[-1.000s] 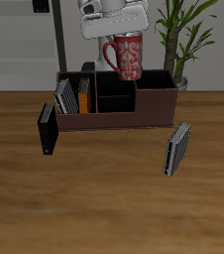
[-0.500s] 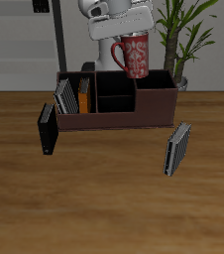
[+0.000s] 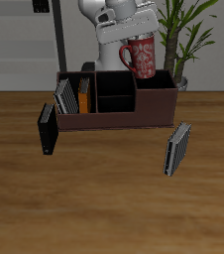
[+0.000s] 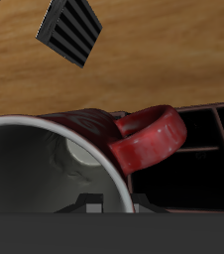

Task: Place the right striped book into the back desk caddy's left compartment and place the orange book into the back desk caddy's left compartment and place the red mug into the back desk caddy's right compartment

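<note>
The red mug (image 3: 139, 57) is held aloft in the clenched jaws of the gripper (image 3: 131, 38), above the right compartment (image 3: 156, 84) of the back desk caddy (image 3: 124, 109). The right striped book (image 3: 64, 96) and the orange book (image 3: 83, 96) are already stood in the left compartment, so the last step is judged in hand. A straight descent into that end section is called for, then release. From the caddy, a paler striped book (image 3: 177, 148) is seen at about 5 o'clock on the bench (image 3: 104, 198).

The Franka arm reaches forward from the table's back edge, its white wrist tilted. The gripper (image 3: 134, 38) hangs high above the back of the table with its fingers clamped on the red mug (image 3: 140, 58), which is held aloft and tipped, its handle facing the table's left edge.
</note>
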Robot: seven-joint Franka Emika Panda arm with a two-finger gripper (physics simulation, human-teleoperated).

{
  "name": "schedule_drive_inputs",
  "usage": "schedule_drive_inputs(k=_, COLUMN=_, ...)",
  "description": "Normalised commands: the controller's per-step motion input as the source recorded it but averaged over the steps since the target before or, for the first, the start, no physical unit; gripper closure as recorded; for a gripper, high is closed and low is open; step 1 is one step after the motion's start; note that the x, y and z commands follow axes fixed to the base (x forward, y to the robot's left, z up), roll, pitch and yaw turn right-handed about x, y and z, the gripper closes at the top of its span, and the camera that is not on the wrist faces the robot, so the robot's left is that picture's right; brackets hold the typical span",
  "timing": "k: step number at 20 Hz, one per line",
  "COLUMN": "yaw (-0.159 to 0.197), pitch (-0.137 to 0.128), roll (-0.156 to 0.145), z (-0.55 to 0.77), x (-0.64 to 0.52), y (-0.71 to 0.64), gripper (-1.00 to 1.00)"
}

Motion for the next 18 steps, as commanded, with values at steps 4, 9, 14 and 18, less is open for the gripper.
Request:
schedule_drive_inputs(k=4, yaw=0.052, pitch=0.022, roll=0.046, z=-0.13, x=-0.21, y=0.14, gripper=1.0)
schedule_drive_inputs(k=9, yaw=0.047, pitch=0.014, roll=0.026, z=-0.1, x=-0.15, y=0.1, gripper=1.0)
schedule_drive_inputs(k=14, yaw=0.063, pitch=0.033, roll=-0.016, z=-0.14, x=0.06, y=0.05, gripper=1.0)
schedule_drive_inputs(k=18, yaw=0.105, pitch=0.047, roll=-0.028, z=-0.18, x=0.04, y=0.14, gripper=1.0)
